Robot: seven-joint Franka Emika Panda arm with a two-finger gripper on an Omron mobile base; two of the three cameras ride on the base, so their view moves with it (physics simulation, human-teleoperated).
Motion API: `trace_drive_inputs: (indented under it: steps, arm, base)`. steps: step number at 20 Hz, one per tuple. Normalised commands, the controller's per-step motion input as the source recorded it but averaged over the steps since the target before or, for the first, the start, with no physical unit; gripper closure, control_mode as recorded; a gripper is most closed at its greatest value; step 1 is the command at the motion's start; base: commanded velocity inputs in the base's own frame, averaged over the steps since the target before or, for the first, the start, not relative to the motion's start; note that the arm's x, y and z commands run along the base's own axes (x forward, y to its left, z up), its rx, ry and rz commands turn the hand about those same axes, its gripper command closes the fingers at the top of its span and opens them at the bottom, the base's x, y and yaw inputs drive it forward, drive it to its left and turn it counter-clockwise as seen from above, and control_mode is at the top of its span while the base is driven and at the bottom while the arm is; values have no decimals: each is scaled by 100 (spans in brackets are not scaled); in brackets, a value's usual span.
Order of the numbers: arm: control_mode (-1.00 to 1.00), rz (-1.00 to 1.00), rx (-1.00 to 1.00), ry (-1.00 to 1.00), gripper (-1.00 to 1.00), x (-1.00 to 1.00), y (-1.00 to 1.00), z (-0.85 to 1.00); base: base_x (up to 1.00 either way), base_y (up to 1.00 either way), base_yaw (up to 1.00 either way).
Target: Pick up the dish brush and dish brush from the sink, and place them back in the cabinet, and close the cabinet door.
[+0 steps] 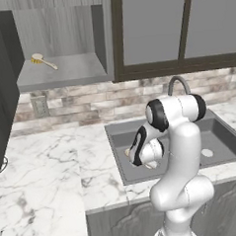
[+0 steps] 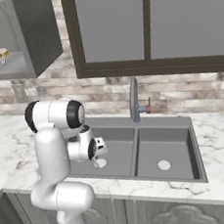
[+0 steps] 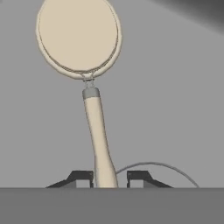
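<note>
Fingers (image 3: 109, 177) pinching the thin wooden handle of the cream round-headed dish brush (image 3: 89, 87) low in the dark grey sink (image 2: 138, 155); lift straight up, clearing the basin wall, before swinging toward the grey wood-grain cabinet (image 1: 62, 69).

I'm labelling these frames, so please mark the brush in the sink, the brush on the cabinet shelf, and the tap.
Brush in the sink (image 3: 97, 131): hand view, on its wooden handle.
Brush on the cabinet shelf (image 1: 37, 58): left base view, on its round head.
Tap (image 2: 133, 99): right base view, on its upright steel stem.
</note>
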Motion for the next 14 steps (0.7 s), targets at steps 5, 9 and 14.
trace_drive_inputs:
  steps: [5, 9, 14]
  arm:
    - [-100, 0, 0, 0, 100, 0, 0, 0]
    - [-100, 0, 0, 0, 100, 0, -1, 1]
    - [-100, 0, 0, -4, 100, -20, -11, 29]
  base:
    - [0, 0, 0]
    - [0, 0, 0]
    - [0, 0, 0]
